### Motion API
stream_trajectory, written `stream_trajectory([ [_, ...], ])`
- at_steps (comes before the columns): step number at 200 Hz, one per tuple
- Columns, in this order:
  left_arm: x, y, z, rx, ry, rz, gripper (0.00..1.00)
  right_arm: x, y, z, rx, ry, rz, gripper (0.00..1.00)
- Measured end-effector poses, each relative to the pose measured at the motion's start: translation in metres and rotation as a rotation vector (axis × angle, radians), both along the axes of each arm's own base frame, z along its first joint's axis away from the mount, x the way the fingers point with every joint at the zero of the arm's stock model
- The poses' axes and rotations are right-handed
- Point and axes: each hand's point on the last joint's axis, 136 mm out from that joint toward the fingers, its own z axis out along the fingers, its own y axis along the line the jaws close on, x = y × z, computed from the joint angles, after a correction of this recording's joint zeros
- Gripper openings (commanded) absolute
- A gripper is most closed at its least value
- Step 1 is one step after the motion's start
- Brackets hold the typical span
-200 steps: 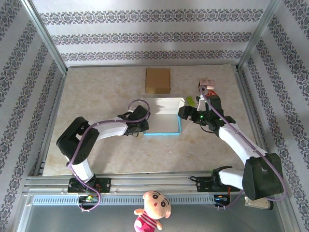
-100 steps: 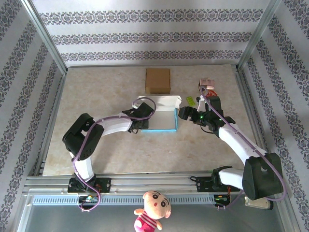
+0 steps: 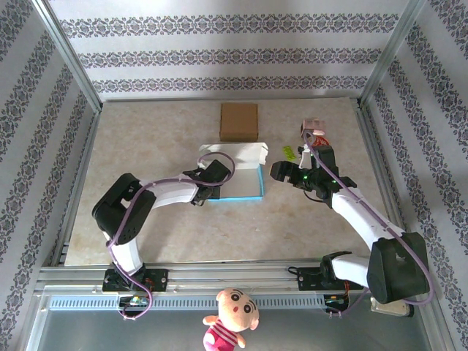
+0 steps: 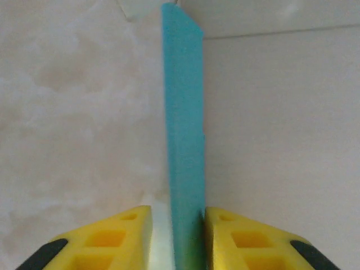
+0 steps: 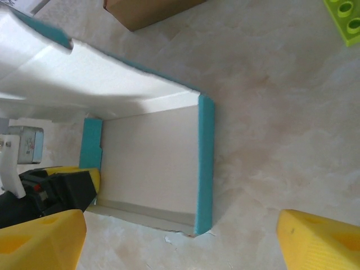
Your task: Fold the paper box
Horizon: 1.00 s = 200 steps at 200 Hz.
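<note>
Tabletop (image 3: 146,131), 1 paper box (image 3: 245,179), left claw (image 3: 207,191), right claw (image 3: 273,172)

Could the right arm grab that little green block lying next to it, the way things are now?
Probably yes. The right gripper is open and holds nothing, and the green block lies close by, just beyond it, with nothing lying between them.
</note>
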Motion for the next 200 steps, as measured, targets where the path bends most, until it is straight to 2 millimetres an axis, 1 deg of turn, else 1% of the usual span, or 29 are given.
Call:
stream_trajectory([
  [15, -0.002, 0.001, 0.014, -0.034, -0.009, -0.006, 0.37, 0.0, 0.0, 0.002, 0.0, -0.006, -0.001, 0.88],
  [37, 0.004, 0.003, 0.037, -0.102, -0.044, 0.003, 0.37, 0.0, 0.0, 0.002, 0.001, -0.007, -0.001, 0.88],
  [53, 0.007, 0.005, 0.04, -0.122, -0.048, 0.013, 0.38, 0.0, 0.0, 0.002, 0.001, -0.007, -0.001, 0.88],
  [71, 0.008, 0.009, 0.034, -0.118, -0.031, 0.022, 0.37, 0.0, 0.0, 0.002, 0.003, -0.006, -0.003, 0.88],
  [84, 0.008, 0.012, 0.026, -0.102, -0.015, 0.026, 0.37, 0.0, 0.0, 0.003, 0.006, -0.005, -0.006, 0.89],
  [102, 0.008, 0.016, 0.013, -0.075, 0.012, 0.026, 0.34, 0.0, 0.0, 0.004, 0.01, -0.003, -0.01, 0.89],
  [128, 0.009, 0.02, 0.001, -0.061, 0.037, 0.029, 0.23, 0.0, 0.0, 0.004, 0.013, -0.003, -0.012, 0.89],
  [149, 0.012, 0.022, -0.008, -0.054, 0.049, 0.031, 0.17, 0.0, 0.0, 0.005, 0.013, -0.006, -0.012, 0.89],
  [165, 0.017, 0.019, -0.007, -0.059, 0.044, 0.026, 0.12, -0.001, 0.0, 0.006, 0.014, -0.007, -0.012, 0.89],
  [173, 0.019, 0.018, -0.008, -0.058, 0.043, 0.02, 0.07, -0.001, 0.0, 0.006, 0.014, -0.008, -0.012, 0.89],
  [180, 0.021, 0.018, -0.007, -0.054, 0.039, 0.014, 0.0, -0.001, 0.0, 0.006, 0.014, -0.008, -0.012, 0.89],
  [200, 0.025, 0.018, -0.007, -0.033, 0.035, -0.003, 0.0, -0.002, 0.0, 0.006, 0.014, -0.007, -0.012, 0.89],
])
